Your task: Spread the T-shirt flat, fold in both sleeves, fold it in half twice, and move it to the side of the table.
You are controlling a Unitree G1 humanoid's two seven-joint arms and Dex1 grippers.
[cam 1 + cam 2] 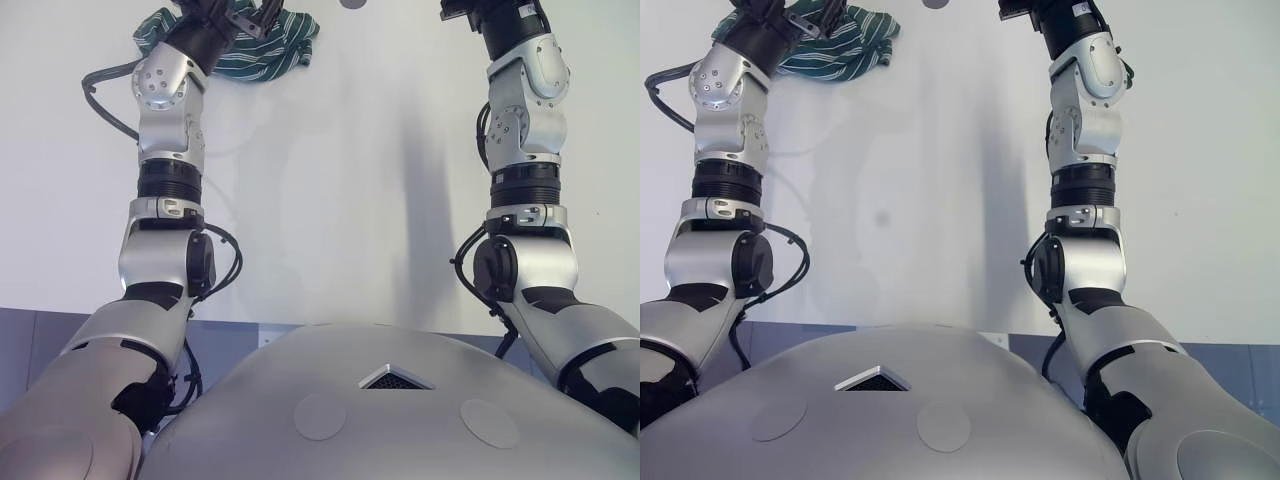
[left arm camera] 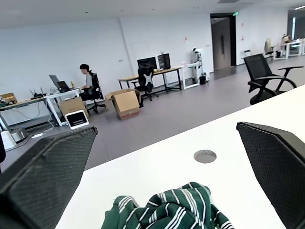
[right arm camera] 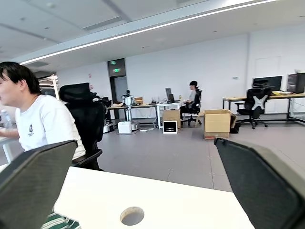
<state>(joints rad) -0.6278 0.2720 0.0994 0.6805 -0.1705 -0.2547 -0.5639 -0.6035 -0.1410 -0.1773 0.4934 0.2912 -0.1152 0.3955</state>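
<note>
Two grippers hang wide-jawed over the white table (image 1: 350, 200), the left gripper (image 1: 232, 14) nearer, poised over the crumpled green-striped T-shirt (image 1: 270, 52) bunched at 11 o'clock, its heap running 9-to-3, while the right gripper (image 3: 143, 183) sits well apart at 1 o'clock.

Your T-shirt (image 1: 283, 56) is dark green with thin white stripes, and you'll see it bunched into a crumpled heap, not spread out at all. It lies on the far left part of the white tabletop (image 1: 350, 160), toward the far edge. Folds and ridges stand up across it; you can't tell sleeves or collar apart in the bundle.
</note>
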